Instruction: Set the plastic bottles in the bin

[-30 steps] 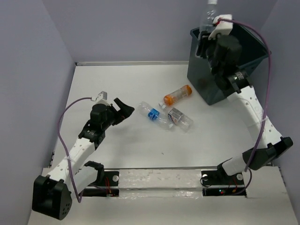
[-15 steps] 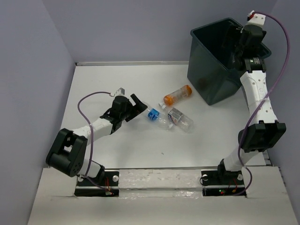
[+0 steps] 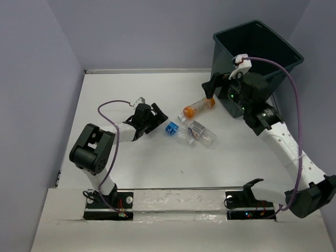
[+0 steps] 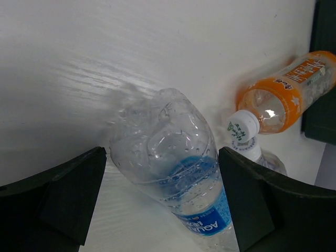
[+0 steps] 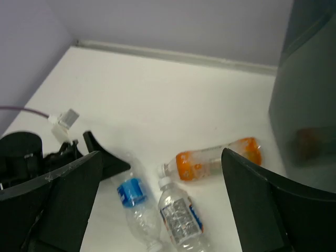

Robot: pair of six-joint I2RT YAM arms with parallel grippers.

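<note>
Three plastic bottles lie mid-table: a crumpled clear one with a blue label (image 3: 173, 129), a clear one with a white cap (image 3: 202, 133), and an orange one (image 3: 199, 107). My left gripper (image 3: 157, 118) is open and low on the table. The base of the blue-label bottle (image 4: 173, 168) lies between its fingers (image 4: 63, 194), apart from both. The dark teal bin (image 3: 283, 50) stands at the back right. My right gripper (image 3: 218, 86) hangs open and empty in front of the bin, above the orange bottle (image 5: 215, 158).
Lilac walls close the table on the left, back and right. The bin's wall (image 5: 304, 105) is close on the right of my right gripper. The left arm's purple cable (image 3: 113, 105) loops over the table behind it.
My right gripper held a clear bottle over the bin, opened, and swung down-left in front of the bin, now empty. My left gripper slid right until its fingers straddle the blue-label bottle.
</note>
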